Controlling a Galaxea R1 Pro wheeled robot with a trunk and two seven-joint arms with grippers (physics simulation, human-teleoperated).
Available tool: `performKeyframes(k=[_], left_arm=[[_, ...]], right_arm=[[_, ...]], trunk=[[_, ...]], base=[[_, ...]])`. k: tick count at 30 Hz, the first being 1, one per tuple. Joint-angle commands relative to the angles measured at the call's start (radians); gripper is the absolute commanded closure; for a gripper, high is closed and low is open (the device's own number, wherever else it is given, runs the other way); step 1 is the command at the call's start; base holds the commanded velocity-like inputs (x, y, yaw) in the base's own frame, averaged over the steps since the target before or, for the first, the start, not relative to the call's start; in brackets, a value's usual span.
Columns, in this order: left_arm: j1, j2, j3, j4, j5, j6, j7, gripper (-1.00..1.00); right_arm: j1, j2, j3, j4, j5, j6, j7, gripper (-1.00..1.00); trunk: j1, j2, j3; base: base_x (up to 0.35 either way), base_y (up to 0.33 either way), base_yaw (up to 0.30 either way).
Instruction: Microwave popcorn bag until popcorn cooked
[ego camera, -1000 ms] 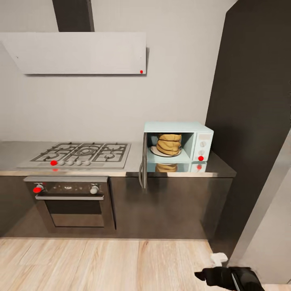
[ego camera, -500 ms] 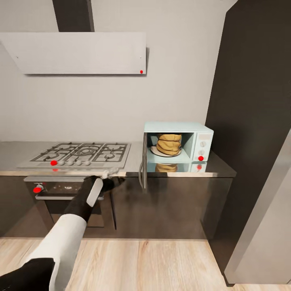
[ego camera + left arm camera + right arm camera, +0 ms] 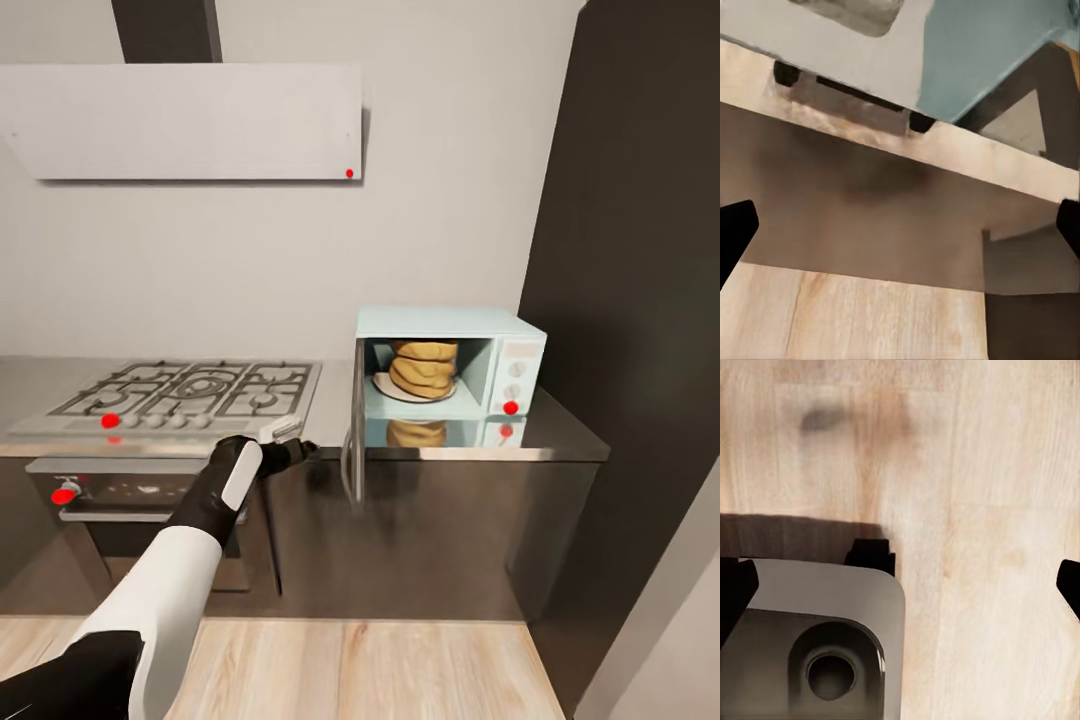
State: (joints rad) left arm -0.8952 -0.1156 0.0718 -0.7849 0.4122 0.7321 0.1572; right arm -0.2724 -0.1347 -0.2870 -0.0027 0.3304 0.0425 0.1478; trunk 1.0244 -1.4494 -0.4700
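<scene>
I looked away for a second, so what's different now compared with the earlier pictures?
The left arm came up into the head view, and its left gripper now reaches toward the open microwave door. The right arm dropped out of the lower corner. The camera also moved closer. The popcorn bag stays inside the microwave, door open.

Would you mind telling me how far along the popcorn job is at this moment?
Done: the popcorn bag sits inside the microwave. In hand: the left gripper, open, is raised near the swung-open microwave door, not touching it. Left: closing the door and starting the heating.
</scene>
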Motion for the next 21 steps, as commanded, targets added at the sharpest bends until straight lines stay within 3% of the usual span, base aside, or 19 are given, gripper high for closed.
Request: performKeyframes(k=[1, 6, 8, 9, 13, 21], left_arm=[[-0.001, -0.002, 0.003, -0.002, 0.011, 0.005, 0.007, -1.00], [-0.001, -0.004, 0.003, -0.004, 0.021, 0.010, -0.030, -1.00], [-0.001, -0.006, 0.001, -0.003, 0.048, 0.011, -0.106, -1.00], [-0.001, -0.007, -0.001, 0.001, 0.065, 0.012, -0.205, -1.00], [-0.001, -0.006, -0.003, 0.007, 0.075, 0.012, -0.401, -1.00], [0.000, -0.017, -0.013, 0.008, 0.077, 0.015, -0.441, -1.00]], right_arm=[[-0.001, 0.000, -0.009, 0.000, 0.009, 0.003, 0.004, -1.00], [-0.001, 0.000, -0.008, 0.000, 0.008, 0.005, 0.003, -1.00], [-0.001, 0.001, -0.008, 0.000, 0.006, 0.005, 0.002, -1.00], [-0.001, 0.001, -0.009, 0.001, 0.005, 0.003, 0.002, -1.00], [-0.001, 0.002, -0.009, 0.001, 0.003, -0.021, 0.001, -1.00], [-0.001, 0.003, -0.009, 0.003, 0.005, -0.031, 0.001, -1.00]], trunk=[[0.001, -0.001, -0.001], [0.001, -0.001, -0.001], [0.001, -0.001, -0.001], [0.001, -0.001, -0.001], [0.001, -0.001, 0.000], [0.001, -0.001, 0.005]], base=[[0.228, 0.000, 0.000], [0.057, 0.000, 0.000], [0.005, 0.000, 0.000], [0.002, 0.000, 0.000], [0.000, 0.000, -0.055], [0.000, 0.000, -0.240]])
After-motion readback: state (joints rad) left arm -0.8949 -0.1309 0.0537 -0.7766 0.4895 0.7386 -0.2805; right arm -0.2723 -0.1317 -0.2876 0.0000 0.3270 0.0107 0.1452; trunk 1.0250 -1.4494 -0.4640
